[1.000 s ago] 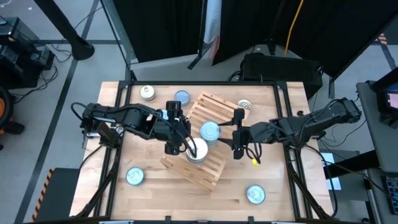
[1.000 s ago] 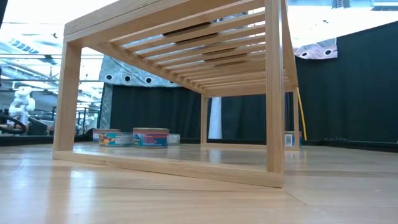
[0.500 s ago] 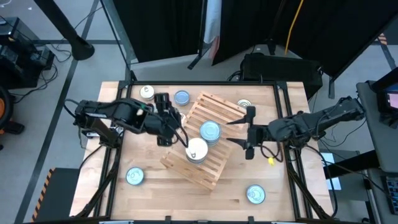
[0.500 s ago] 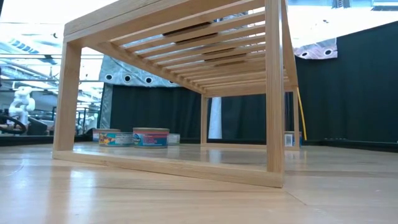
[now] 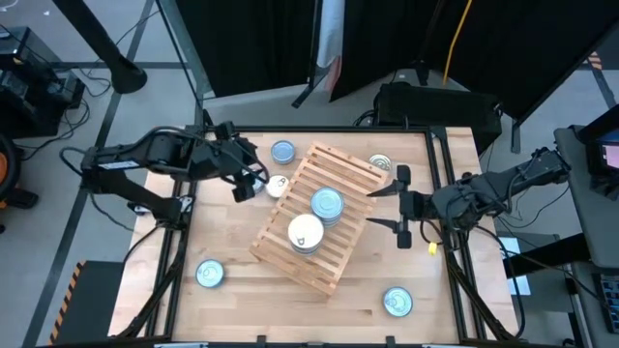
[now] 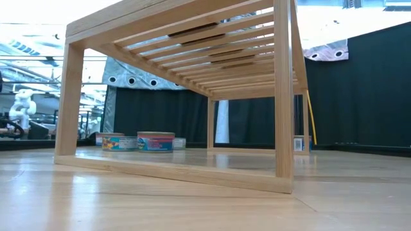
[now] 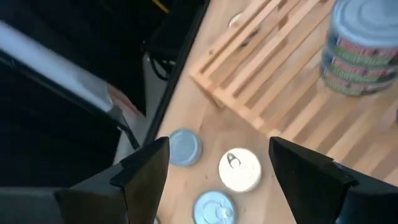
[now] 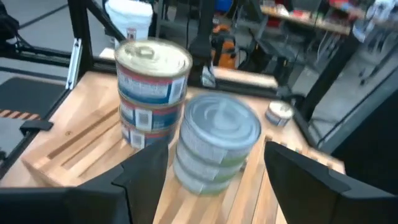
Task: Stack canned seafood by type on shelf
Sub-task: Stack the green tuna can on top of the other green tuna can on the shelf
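Both hands farther from shelf

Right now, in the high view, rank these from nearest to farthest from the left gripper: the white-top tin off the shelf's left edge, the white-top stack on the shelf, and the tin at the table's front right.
From the left gripper:
1. White-top tin, just beside it, off the shelf.
2. White-top stack, on the shelf's front part.
3. Front-right tin, on the table, far corner.

Two stacks of flat round tins stood side by side on the slatted wooden rack; loose tins lay around it on the tabletop.
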{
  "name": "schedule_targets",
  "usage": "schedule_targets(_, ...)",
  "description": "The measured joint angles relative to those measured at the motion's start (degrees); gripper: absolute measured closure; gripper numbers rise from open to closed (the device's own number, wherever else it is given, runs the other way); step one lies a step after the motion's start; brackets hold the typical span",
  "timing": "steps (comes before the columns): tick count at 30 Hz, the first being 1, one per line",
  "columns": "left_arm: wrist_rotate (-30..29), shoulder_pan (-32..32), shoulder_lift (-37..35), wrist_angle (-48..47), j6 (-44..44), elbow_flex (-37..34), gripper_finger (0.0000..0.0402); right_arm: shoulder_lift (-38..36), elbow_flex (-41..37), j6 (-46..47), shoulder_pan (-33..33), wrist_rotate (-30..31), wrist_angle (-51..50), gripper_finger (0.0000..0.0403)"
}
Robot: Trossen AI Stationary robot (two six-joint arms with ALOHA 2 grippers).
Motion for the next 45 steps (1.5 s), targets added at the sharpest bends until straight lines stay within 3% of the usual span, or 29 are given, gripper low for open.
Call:
schedule_targets(10,-3.0,0.1,-8.9,3.2,-16.5,-19.0,0.0118,-0.3,0.0,11.5,0.0,0.7,-3.5,0.0145)
schedule_targets(16,-4.9,0.1,-11.3,10.8,-16.7,-28.6,0.0118,-0.3,0.0,19.6,0.0,3.9,-8.0,0.0145)
schedule_targets(24,-5.8,2.2,-11.7,16.2,-14.6,-33.2,0.0135,0.1,0.0,34.9,1.4,3.9,-19.7,0.0145)
schedule_targets(28,-4.8,8.1,-11.9,20.2,-7.3,-33.2,0.0168,-0.7,0.0,35.1,1.9,4.5,-19.6,0.0145)
schedule_targets(37,7.4,27.1,-11.6,32.0,7.9,-33.2,0.0273,-5.6,0.0,31.9,1.9,11.7,-22.1,0.0145)
schedule_targets(45,20.4,40.7,-9.9,34.7,16.8,-33.3,0.0391,-6.6,-0.6,37.5,1.9,19.0,-29.3,0.0145)
